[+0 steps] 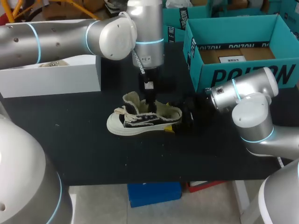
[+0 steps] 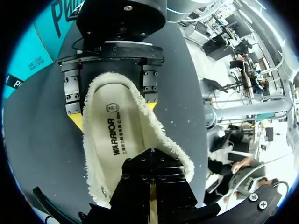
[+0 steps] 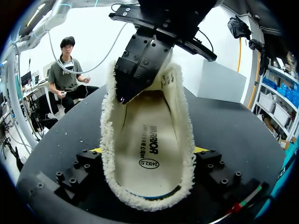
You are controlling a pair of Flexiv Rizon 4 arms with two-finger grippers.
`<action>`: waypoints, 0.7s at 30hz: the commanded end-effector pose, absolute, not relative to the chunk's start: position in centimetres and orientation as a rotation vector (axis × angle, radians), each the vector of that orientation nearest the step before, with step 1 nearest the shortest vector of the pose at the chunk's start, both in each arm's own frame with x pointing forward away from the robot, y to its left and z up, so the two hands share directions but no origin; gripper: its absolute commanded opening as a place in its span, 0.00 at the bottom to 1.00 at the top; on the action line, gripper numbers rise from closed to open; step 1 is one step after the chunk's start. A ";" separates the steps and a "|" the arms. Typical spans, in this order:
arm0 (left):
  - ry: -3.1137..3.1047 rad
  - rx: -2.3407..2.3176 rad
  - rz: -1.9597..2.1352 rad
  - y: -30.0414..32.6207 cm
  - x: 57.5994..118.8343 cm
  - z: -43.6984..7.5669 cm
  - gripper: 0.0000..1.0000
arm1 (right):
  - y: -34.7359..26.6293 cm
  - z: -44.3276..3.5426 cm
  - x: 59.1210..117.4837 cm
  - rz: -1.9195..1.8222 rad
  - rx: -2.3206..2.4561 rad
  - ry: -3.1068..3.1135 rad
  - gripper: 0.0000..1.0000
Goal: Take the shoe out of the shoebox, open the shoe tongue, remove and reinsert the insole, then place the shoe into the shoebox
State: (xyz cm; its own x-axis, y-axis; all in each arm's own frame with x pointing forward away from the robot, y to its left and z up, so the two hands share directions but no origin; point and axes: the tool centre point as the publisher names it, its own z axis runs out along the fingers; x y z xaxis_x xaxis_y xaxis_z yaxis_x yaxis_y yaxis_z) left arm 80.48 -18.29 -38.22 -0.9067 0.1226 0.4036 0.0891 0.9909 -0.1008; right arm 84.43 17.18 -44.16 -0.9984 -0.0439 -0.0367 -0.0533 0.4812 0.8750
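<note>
1. Left pincer (image 1: pixel 148 100), in the head view, hangs down at a slant from its smooth silver-grey arm. Its dark tip sits inside the mouth of the low black-and-white canvas shoe (image 1: pixel 140 120).
2. That shoe stands on its thick cream rubber sole near the middle of the matt black tabletop (image 1: pixel 93 149), toe toward the left arm's side. Shaggy cream fleece shows at the collar and the raised tongue.
3. Right pincer (image 1: pixel 180 119) is at the heel, dark against the tabletop, with one yellow tip visible low beside the sole.
4. An open teal cardboard shoebox (image 1: pixel 233 74) stands behind the right arm, apart from the shoe. A plain white box (image 1: pixel 51 79) stands at the far left.
5. In the left wrist view, the left pincer (image 2: pixel 152 158) has black, angular, bolted fingers. They lie together in a wedge with only a thin slit between them, so it is closed.
6. Its point sits over the smooth cream insole (image 2: pixel 117 140), which lies inside the shoe's (image 2: pixel 173 149) fleecy rim. Whether anything thin is pinched I cannot tell.
7. Ahead of it, the right pincer (image 2: pixel 114 114) straddles the heel, with a yellow tip against the fleece on each side.
8. In the right wrist view, the right pincer (image 3: pixel 148 151) stands wide, its blocky black fingers touching both flanks of the heel, so it grips the shoe (image 3: pixel 187 140).
9. The oval insole (image 3: pixel 145 135) lies flat in the shoe.
10. The left pincer (image 3: pixel 124 95) comes down into the front of the opening, its tip against the fleece rim.
</note>
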 end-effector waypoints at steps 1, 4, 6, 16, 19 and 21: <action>-2.719 -0.138 0.096 -18.6 80.1 -38.8 0.00 | 17.3 -44.5 84.5 1.591 -0.087 2.696 0.00; -2.712 -0.122 0.096 -18.6 79.9 -39.4 0.00 | 17.3 -44.5 84.5 1.591 -0.087 2.696 0.00; -2.711 -0.115 0.093 -18.7 79.7 -39.7 0.00 | 17.3 -44.5 84.5 1.591 -0.087 2.696 0.00; -2.721 -0.055 0.074 -18.2 79.6 -40.8 0.00 | 17.3 -44.5 84.5 1.591 -0.087 2.696 0.00; -2.720 -0.051 0.081 -18.2 79.6 -41.0 0.00 | 17.3 -44.5 84.5 1.591 -0.087 2.696 0.00; -2.717 -0.051 0.084 -18.3 79.5 -41.2 0.00 | 17.3 -44.5 84.5 1.591 -0.087 2.696 0.00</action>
State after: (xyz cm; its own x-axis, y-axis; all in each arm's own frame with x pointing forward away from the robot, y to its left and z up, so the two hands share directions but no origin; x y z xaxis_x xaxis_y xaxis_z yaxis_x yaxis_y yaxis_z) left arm 79.81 -18.23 -40.51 -0.9116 0.0469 0.4083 0.0242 0.9979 -0.0605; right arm 84.41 17.18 -44.18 -0.9983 -0.0443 -0.0368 -0.0536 0.4813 0.8749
